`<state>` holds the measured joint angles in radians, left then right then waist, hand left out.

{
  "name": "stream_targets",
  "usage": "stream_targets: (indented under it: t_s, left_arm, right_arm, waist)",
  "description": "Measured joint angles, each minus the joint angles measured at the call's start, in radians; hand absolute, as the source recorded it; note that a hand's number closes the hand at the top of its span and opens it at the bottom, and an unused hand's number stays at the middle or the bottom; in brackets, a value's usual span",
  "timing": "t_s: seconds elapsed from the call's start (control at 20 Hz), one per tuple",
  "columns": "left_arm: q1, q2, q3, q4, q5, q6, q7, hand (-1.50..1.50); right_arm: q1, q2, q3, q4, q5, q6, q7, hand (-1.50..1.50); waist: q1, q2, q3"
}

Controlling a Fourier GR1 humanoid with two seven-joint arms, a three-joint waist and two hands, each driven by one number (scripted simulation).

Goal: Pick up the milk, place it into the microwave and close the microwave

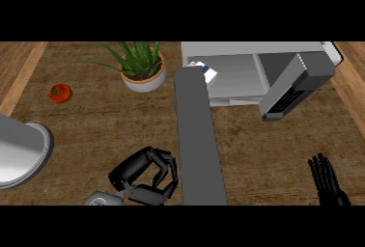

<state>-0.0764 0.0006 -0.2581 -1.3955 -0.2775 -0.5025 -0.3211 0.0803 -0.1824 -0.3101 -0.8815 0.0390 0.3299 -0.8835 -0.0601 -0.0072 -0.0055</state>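
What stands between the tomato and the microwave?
A plant in a pot, seen in the head view, with the tomato to its left and the microwave to its right.

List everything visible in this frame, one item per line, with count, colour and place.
Microwave: 1, light grey, far centre-right of the counter, cavity open.
Microwave door: 1, grey, swung open at the cavity's left.
Milk: 1, white with blue, at the cavity's left edge, mostly hidden by the door.
Plant: 1, green leaves in a white and tan pot, left of the microwave.
Tomato: 1, red, far left of the counter.
Round metal object: 1, grey, left edge, cut off.
Small grey object: 1, bottom edge, beside the left hand.
Counter: 1, brown wood.
Left hand: 1, black, curled, low centre-left.
Right hand: 1, black, fingers straight, lower right.
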Motion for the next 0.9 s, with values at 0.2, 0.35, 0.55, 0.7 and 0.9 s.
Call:
stream_targets:
  t_s: [0.2,0.35,0.55,0.7,0.9]
  left_arm:
    - [-0.04,0.003,-0.112,0.073,0.022,0.103,-0.033,1.5]
    - [-0.073,0.004,-0.219,0.131,0.054,0.175,-0.025,1.5]
    - [-0.121,0.005,-0.344,0.185,0.131,0.276,0.008,1.5]
    - [-0.163,0.006,-0.442,0.215,0.186,0.385,0.023,1.5]
    - [-0.232,0.016,-0.548,0.24,0.271,0.534,0.064,1.5]
  right_arm:
    - [0.107,-0.02,0.015,-0.186,-0.068,0.047,0.045,-1.5]
    - [0.167,-0.03,0.043,-0.294,-0.115,0.087,0.077,-1.5]
    - [0.235,-0.048,0.085,-0.454,-0.188,0.141,0.145,-1.5]
    - [0.266,-0.054,0.115,-0.56,-0.243,0.167,0.199,-1.5]
    - [0.291,-0.073,0.15,-0.682,-0.304,0.199,0.268,-1.5]
  waist:
    - [0.004,0.002,0.001]
    - [-0.001,0.004,0.001]
    - [-0.013,0.006,0.001]
    - [-0.019,0.008,0.001]
    - [-0.035,0.012,0.001]
